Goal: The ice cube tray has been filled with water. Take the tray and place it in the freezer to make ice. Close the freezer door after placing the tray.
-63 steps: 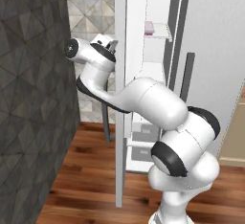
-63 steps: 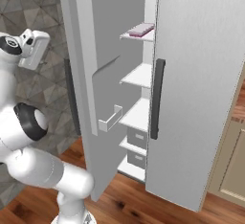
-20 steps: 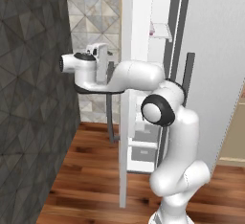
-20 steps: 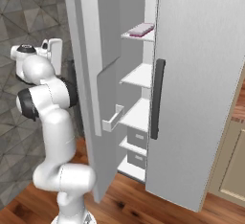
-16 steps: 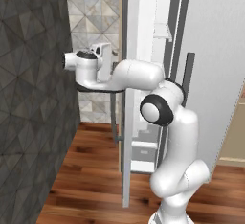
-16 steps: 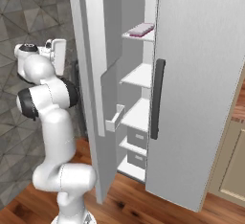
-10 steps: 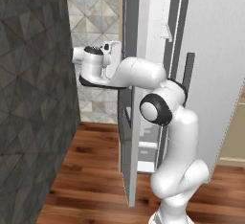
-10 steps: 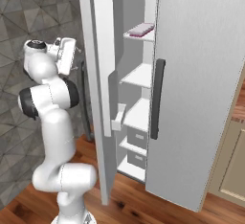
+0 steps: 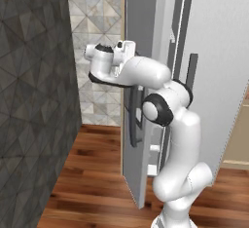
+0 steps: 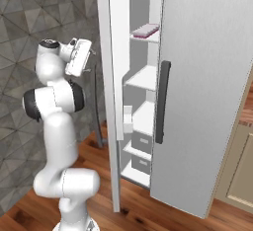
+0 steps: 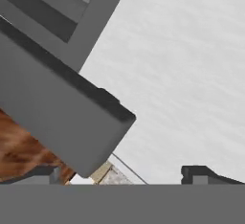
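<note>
The gripper [image 11: 122,173] stands with its fingers [image 11: 198,172] spread wide and released, holding nothing; the two dark tips rise well apart at the bottom of the hand view. Ahead of them lies the pale grey outer face of the freezer door [image 11: 191,74], and the door's dark grey bar handle [image 11: 62,117] crosses slantwise just beyond the one fingertip, its blunt end lying between the two tips but nearer that side; whether either tip touches the door cannot be told. From the left base view the hand [image 9: 124,51] is held high against the outer face of the freezer door [image 9: 141,27], above the handle [image 9: 132,120], with the arm bent back behind it. From the right base view the hand [image 10: 78,57] sits just beside the door's outer side, and the freezer door [image 10: 111,77] stands ajar, leaving a gap through which the freezer [image 10: 143,101] shows its white shelves and drawers. The ice cube tray [image 10: 146,29] lies flat on the top shelf inside, on the far side of the door from the fingers and well apart from them.
</note>
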Tool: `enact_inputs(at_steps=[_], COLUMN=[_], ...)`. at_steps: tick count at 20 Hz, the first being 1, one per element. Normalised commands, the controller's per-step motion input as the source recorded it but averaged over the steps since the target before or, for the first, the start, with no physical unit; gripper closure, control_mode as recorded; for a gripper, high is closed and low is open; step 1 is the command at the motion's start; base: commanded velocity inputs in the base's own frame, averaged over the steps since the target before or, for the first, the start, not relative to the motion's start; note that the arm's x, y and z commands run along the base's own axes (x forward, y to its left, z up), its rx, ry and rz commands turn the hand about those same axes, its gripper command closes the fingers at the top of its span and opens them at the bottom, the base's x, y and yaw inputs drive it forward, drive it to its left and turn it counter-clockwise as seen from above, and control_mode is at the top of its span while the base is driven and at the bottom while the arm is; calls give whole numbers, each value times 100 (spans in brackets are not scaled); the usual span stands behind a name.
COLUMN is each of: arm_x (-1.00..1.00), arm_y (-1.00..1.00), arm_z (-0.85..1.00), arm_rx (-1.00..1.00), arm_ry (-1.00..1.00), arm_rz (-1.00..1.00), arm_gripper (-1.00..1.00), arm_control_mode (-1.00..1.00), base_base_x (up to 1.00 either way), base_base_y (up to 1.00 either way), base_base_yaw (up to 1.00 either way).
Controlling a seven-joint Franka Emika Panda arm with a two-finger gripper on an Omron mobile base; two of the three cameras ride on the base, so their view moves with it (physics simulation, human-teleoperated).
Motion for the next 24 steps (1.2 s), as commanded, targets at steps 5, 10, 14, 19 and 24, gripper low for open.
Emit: enact_inputs(at_steps=[5, 10, 14, 19, 24], arm_x=[89, 92, 80, 45, 24], arm_y=[-100, -100, -100, -100, -100], arm_z=[-8, -18, -32, -39, -44], arm_rx=[6, 12, 16, 15, 15], arm_ry=[5, 2, 0, 0, 0], arm_rz=[16, 21, 22, 21, 20], arm_gripper=[-100, -100, -100, -100, -100], arm_control_mode=[-100, -100, -100, -100, -100], base_base_x=[0, 0, 0, 0, 0], base_base_y=[0, 0, 0, 0, 0], base_base_yaw=[0, 0, 0, 0, 0])
